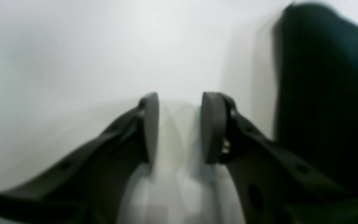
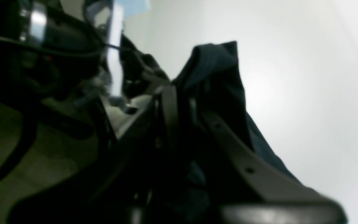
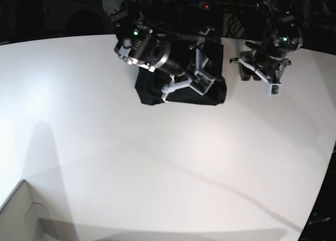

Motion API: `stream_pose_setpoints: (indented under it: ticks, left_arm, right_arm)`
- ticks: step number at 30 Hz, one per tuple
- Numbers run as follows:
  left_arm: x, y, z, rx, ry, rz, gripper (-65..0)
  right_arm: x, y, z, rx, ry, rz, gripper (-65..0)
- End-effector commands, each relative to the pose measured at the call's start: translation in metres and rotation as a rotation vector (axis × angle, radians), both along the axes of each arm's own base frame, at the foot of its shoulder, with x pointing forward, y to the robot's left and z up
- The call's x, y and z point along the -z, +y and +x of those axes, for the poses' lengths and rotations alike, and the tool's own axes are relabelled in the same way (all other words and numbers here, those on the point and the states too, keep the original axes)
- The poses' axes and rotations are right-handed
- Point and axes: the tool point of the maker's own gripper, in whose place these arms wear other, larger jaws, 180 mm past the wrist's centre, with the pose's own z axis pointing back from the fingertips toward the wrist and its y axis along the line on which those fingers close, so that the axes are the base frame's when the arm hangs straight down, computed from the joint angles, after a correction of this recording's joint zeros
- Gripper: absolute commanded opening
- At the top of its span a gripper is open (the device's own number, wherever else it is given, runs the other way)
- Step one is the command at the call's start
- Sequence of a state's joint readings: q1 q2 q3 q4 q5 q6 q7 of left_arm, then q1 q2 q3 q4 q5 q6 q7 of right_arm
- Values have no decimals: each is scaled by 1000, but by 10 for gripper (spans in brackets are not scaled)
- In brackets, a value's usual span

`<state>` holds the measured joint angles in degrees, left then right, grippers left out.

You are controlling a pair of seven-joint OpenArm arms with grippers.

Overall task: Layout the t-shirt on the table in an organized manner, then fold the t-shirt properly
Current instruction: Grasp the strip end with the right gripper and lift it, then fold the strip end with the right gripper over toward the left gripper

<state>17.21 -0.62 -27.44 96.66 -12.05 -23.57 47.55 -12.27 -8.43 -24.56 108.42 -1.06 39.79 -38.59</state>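
The black t-shirt (image 3: pixel 181 91) lies bunched in a heap at the far middle of the white table (image 3: pixel 157 162). My right gripper (image 3: pixel 169 90) is well above the table. In the right wrist view this gripper (image 2: pixel 186 107) is shut on a fold of the t-shirt (image 2: pixel 219 62), which sticks up between its fingers. My left gripper (image 3: pixel 243 63) hangs to the right of the heap, apart from it. In the left wrist view it (image 1: pixel 179 127) is open and empty over bare table (image 1: pixel 104 46), with the t-shirt's edge (image 1: pixel 322 93) off to its right.
A white box corner (image 3: pixel 21 215) sits at the near left edge. The table's curved edge (image 3: pixel 320 194) runs along the right. Dark equipment and cables (image 3: pixel 241 10) stand behind the table's far edge.
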Motion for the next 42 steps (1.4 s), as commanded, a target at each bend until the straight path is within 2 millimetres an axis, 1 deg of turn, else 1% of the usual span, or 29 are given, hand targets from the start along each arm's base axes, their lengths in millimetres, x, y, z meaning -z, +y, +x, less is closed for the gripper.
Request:
stream_pose_setpoints:
  ticks: [1, 3, 5, 9, 12, 15, 17, 20, 24, 26, 29, 31, 33, 36, 38, 40, 42]
  left_arm:
    - [-15, 8, 9, -13, -47, 16, -424]
    - [-17, 12, 8, -18, -38, 24, -424]
    - [-17, 13, 6, -22, -31, 26, -424]
    - [-14, 16, 1, -21, -17, 36, -424]
    - [-12, 22, -6, -14, -3, 51, -424]
    - [-12, 25, -7, -13, 2, 59, -424]
    - [-12, 25, -8, -13, 3, 59, -424]
    - [-9, 25, -13, -13, 14, 59, -424]
    - [-8, 25, -15, -13, 17, 59, -424]
    - [-8, 25, -15, -13, 17, 59, -424]
    - [-8, 25, -15, -13, 17, 59, -424]
    - [-9, 25, -14, -13, 16, 59, -424]
    - [-9, 25, -13, -13, 14, 59, -424]
    - [-9, 25, -13, -13, 14, 59, -424]
    - [-9, 25, -13, -13, 14, 59, -424]
    - [-9, 25, -14, -13, 16, 59, -424]
    - [-9, 28, -14, -10, 15, 66, -424]
  right_arm:
    - [-18, 8, 2, -7, -33, 66, -650]
    - [-17, 8, 2, -8, -30, 64, -650]
    - [-20, 8, 8, -10, -46, 62, -650]
    - [-14, 8, 12, -10, -37, 49, -650]
    - [-5, 10, 17, -19, -24, 33, -650]
    - [5, 12, 21, -29, -5, 17, -650]
    - [9, 13, 26, -35, -1, 6, -650]
    - [9, 13, 34, -38, -10, -5, -650]
    - [16, 5, 48, -10, -1, -24, -650]
    - [21, 4, 51, -12, 11, -37, -650]
    - [27, 6, 48, -21, 26, -42, -648]
    - [28, 6, 48, -21, 28, -43, -594]
    - [25, 6, 48, -20, 23, -38, -515]
    - [6, 4, 51, -7, -26, -16, -411]
    - [-7, 0, 49, 11, -57, 4, -356]
    - [-22, -12, 50, 52, -93, 23, -306]
    - [-23, -31, 48, 115, -86, 27, -280]
